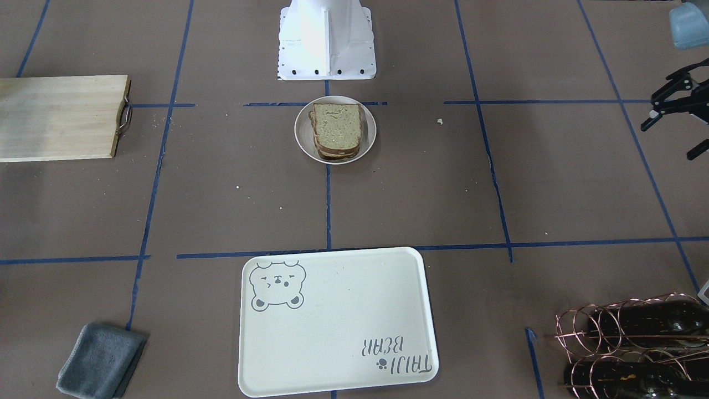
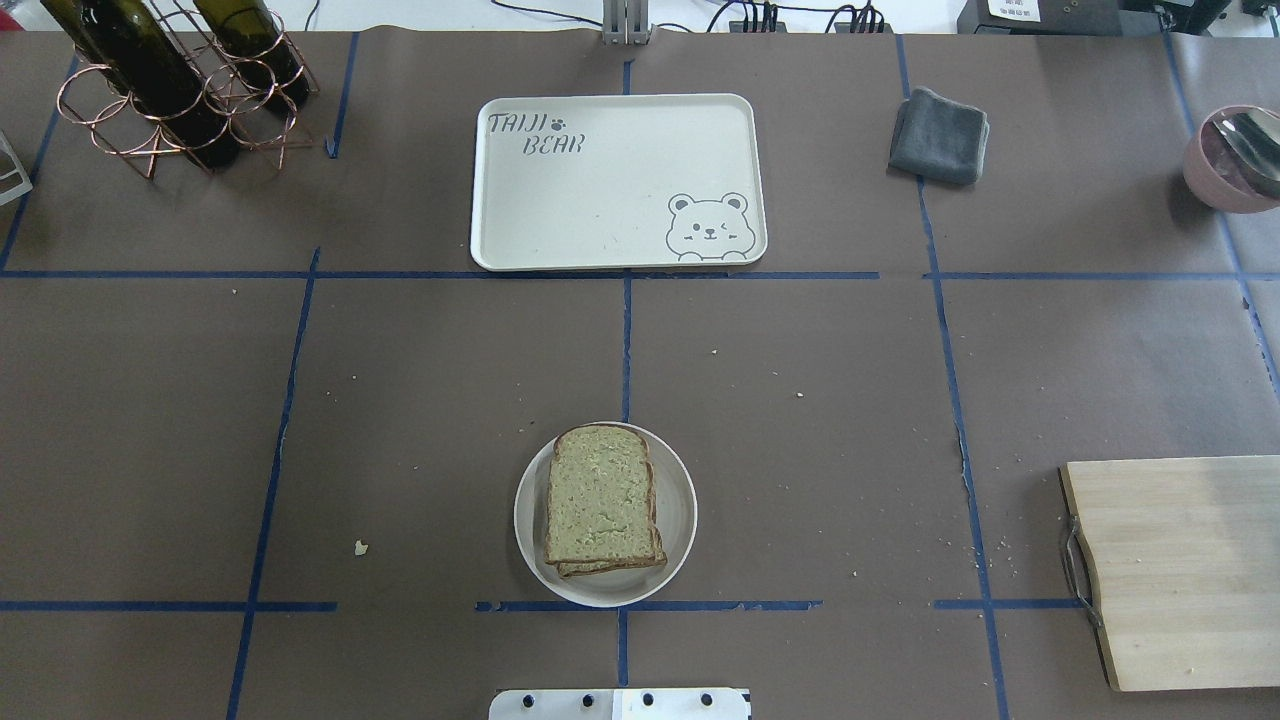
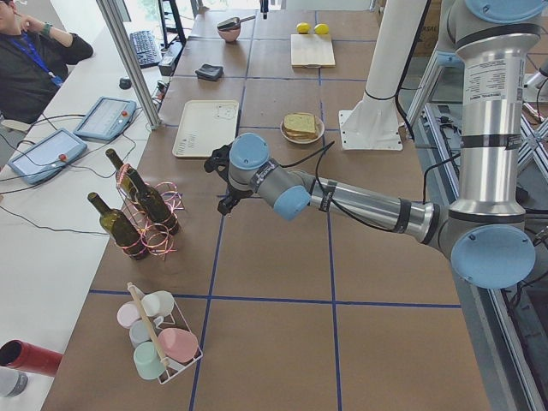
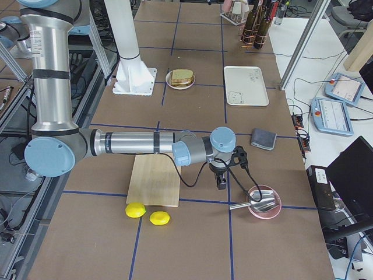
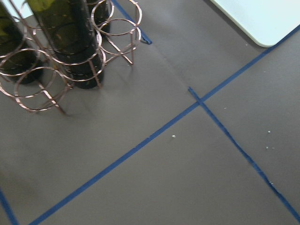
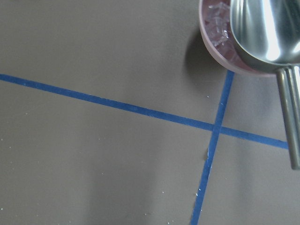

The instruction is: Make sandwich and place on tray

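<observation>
The sandwich lies on a small round white plate near the robot base; two bread slices are stacked, with a pale layer between them. It also shows in the overhead view. The tray with the bear drawing lies empty across the table. My left gripper hangs far to the side near the wine rack, its fingers spread, holding nothing. My right gripper shows only in the exterior right view, beside the pink bowl; it is open.
A wooden cutting board lies on the robot's right. A grey folded cloth sits beside the tray. A copper rack with wine bottles stands at the far left. A pink bowl with a metal scoop is at the far right.
</observation>
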`<state>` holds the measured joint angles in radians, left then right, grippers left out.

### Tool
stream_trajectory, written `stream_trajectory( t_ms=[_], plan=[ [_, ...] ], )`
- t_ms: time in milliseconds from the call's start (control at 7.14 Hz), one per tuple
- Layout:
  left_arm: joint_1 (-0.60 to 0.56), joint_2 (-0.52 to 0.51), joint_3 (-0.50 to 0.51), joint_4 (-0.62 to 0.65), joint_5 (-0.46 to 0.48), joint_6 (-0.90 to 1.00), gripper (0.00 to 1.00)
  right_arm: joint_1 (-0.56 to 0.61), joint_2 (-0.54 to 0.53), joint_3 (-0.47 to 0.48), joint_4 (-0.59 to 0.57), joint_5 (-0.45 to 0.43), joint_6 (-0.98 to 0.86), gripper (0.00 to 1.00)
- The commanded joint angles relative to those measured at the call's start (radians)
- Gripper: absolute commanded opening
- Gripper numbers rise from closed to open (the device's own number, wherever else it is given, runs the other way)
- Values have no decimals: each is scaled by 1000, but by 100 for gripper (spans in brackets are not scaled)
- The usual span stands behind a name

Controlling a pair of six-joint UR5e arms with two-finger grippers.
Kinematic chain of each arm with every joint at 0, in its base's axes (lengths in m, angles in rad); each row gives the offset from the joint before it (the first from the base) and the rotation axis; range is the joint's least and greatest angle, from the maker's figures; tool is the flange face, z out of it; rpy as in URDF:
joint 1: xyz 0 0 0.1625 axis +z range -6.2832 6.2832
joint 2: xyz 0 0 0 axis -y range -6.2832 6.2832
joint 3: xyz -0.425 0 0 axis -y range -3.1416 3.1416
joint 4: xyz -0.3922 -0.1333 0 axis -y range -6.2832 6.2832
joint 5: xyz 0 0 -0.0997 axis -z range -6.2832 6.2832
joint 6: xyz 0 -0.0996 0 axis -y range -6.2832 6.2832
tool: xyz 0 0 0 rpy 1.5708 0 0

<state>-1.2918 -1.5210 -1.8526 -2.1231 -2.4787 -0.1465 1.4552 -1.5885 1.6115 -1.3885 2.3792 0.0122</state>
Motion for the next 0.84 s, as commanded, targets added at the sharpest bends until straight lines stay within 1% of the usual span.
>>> stream_trajectory(
  t_ms=[0, 140, 280, 420, 560, 700],
  plan=[
    [238, -5, -17, -221, 84, -431, 100, 4, -82, 123, -38, -70, 9, 100],
    [349, -24, -40, -244, 152, -619, 100, 4, -96, 193, -128, -87, 8, 100],
    [450, -51, -62, -244, 246, -775, 100, 5, -128, 253, -186, -97, 5, 100],
    [548, -92, -68, -242, 324, -891, 100, 5, -164, 264, -182, -97, -3, 100],
    [645, -134, -66, -241, 418, -1007, 100, 5, -183, 263, -169, -95, -8, 100],
    [739, -174, -51, -236, 490, -1098, 100, 5, -191, 258, -135, -94, 2, 100]
  ],
)
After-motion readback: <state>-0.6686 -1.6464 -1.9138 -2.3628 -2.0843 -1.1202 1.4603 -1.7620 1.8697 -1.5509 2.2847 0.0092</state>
